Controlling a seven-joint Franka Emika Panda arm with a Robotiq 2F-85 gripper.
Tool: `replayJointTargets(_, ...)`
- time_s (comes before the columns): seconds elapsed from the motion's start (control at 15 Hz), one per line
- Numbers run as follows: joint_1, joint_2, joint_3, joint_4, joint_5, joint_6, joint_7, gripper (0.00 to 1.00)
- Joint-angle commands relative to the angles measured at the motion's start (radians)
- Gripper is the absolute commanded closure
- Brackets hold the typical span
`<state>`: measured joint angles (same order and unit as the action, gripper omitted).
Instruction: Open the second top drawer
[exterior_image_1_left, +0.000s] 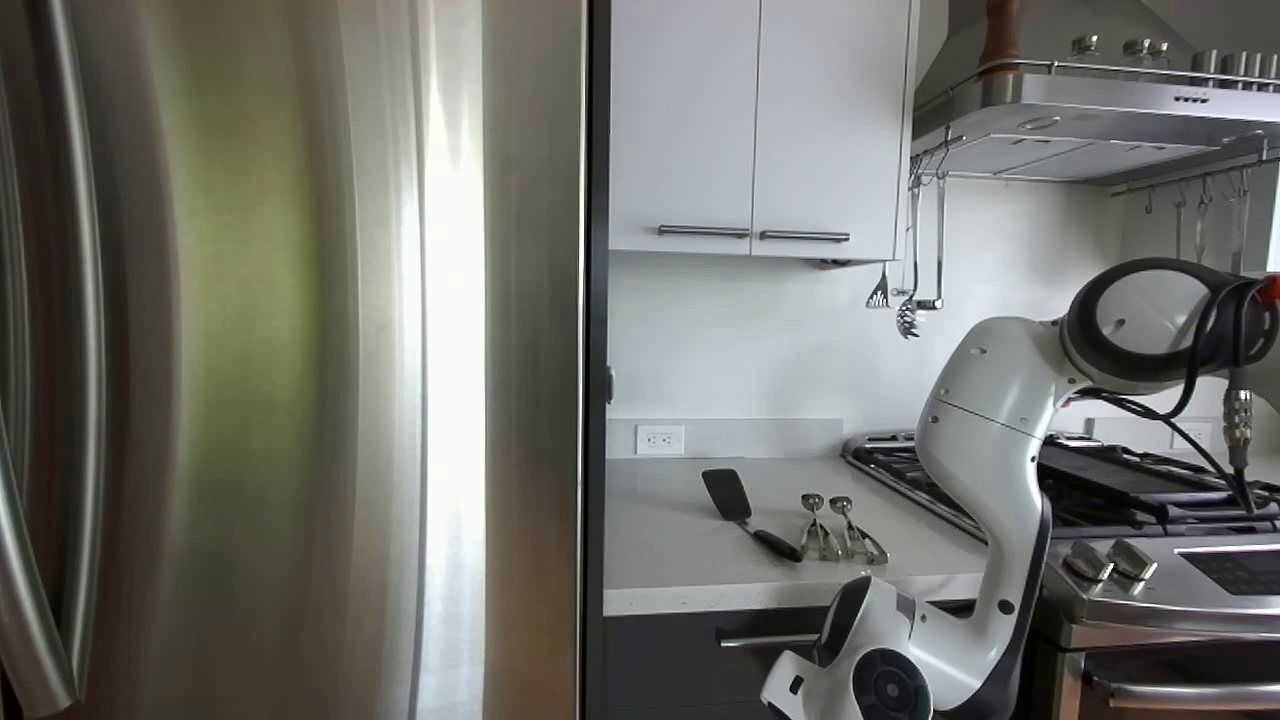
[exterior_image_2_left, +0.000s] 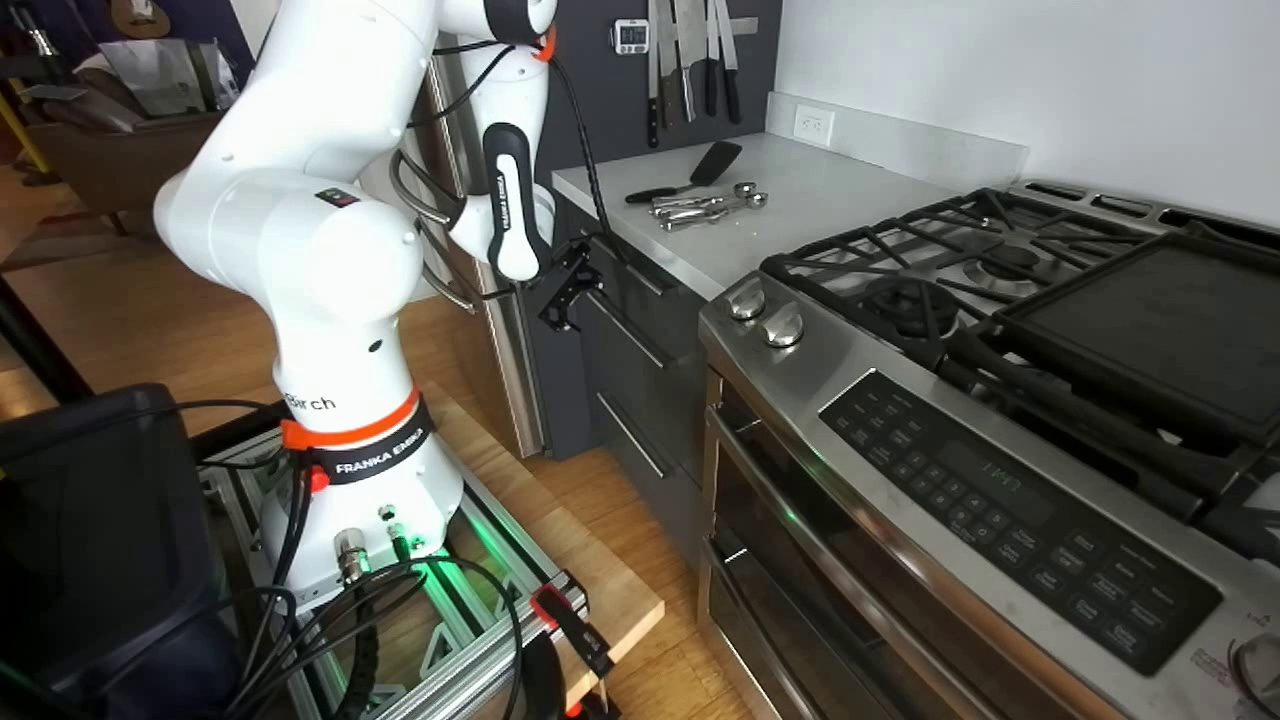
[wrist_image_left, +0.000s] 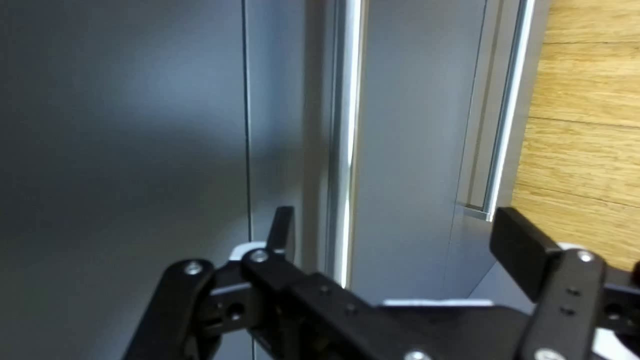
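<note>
Floor (wrist_image_left: 585, 155), drawer (wrist_image_left: 412, 125) partly behind hand (wrist_image_left: 395, 225).

Second top drawer (exterior_image_2_left: 632, 362): plain dark grey; bar handle (wrist_image_left: 347, 125) bright silver. Gripper (wrist_image_left: 395, 227) black, screw heads (wrist_image_left: 259, 256) silver. Robot arm (exterior_image_2_left: 280, 240) glossy white, orange band (exterior_image_2_left: 357, 434) low down, black collar (exterior_image_2_left: 385, 455) lettered in white. Fridge (exterior_image_1_left: 290, 360) brushed steel, streaked top to bottom in green, white and bronze in one outside view. Cabinet doors (exterior_image_1_left: 680, 130) white, countertop (exterior_image_1_left: 650, 530) pale grey, spatula (exterior_image_1_left: 728, 495) mostly black, scoops (exterior_image_1_left: 812, 503) silver. Griddle (exterior_image_2_left: 1170, 330) matte black; oven panel (exterior_image_2_left: 1050, 525) black too, clock digits (exterior_image_2_left: 1001, 476) glowing green. Floor (wrist_image_left: 585, 150) honey-yellow wood, fine grain, darker plank seams (wrist_image_left: 590, 43).
</note>
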<state>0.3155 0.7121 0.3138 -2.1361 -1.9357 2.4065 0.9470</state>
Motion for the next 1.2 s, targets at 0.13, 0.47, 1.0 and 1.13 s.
replayJointTargets(0.13,-0.023,0.054,0.010,0.027,-0.070,-0.054,0.044,0.00)
replayJointTargets(0.47,-0.039,0.083,0.009,0.043,-0.090,-0.074,0.043,0.45)
replayJointTargets(1.0,-0.063,0.098,0.006,0.062,-0.113,-0.096,0.033,1.00)
replayJointTargets(1.13,-0.066,0.101,0.006,0.064,-0.110,-0.091,0.035,0.95)
